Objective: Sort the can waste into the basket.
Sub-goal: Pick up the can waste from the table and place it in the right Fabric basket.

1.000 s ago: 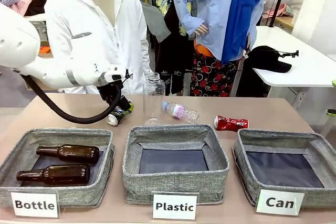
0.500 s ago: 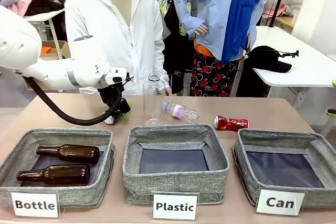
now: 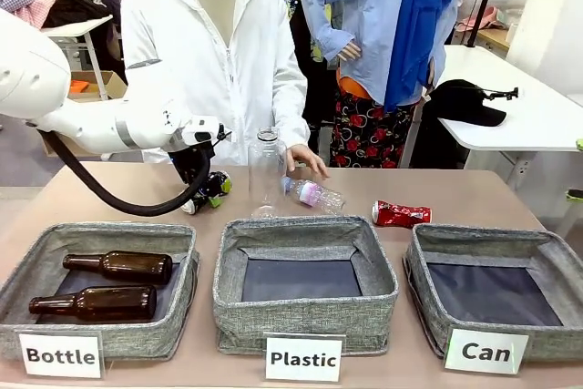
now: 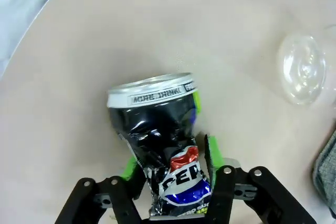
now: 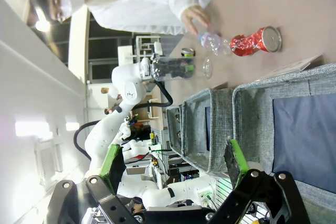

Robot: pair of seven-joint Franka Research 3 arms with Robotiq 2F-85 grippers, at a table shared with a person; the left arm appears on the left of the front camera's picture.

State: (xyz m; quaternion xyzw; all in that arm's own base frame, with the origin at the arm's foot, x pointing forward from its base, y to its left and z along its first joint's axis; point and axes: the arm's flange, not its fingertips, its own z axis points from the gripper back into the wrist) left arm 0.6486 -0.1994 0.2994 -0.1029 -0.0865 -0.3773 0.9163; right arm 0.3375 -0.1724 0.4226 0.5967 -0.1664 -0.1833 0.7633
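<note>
Pinching dark can (image 4: 155,125), base cut off

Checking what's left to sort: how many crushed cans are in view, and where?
2. The dark can is clamped in the left gripper at the table's far side; the red can lies on the table behind the Can basket.

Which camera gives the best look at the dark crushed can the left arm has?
The left wrist view: the crushed Pepsi can sits large between the fingers of the left gripper. Front view: small, partly behind that gripper. Right wrist view: a distant speck.
</note>
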